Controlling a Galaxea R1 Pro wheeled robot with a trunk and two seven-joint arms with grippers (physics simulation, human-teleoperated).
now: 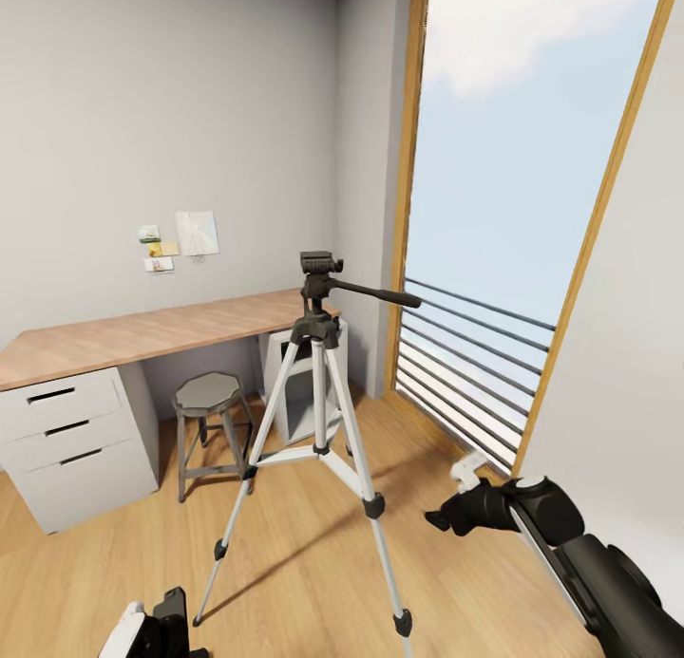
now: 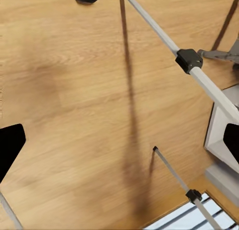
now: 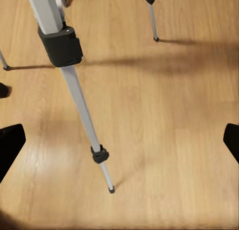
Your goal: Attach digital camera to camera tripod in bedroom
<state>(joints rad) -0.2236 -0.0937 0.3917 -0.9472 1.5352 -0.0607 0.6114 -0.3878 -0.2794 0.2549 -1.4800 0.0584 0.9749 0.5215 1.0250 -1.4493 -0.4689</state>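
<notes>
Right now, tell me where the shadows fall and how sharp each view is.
Head view: the silver-legged black-headed tripod is crisp, thin leg shadows on the light wooden plank floor. Left wrist view: long soft shadow streak. Right wrist view: near leg slightly blurred, faint shadows.

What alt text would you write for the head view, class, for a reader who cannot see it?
A tripod stands on a wooden floor with nothing on its head, in front of a desk and a stool, beside a tall window. The right gripper reaches in low at the right; the left gripper sits at the bottom edge.
</notes>
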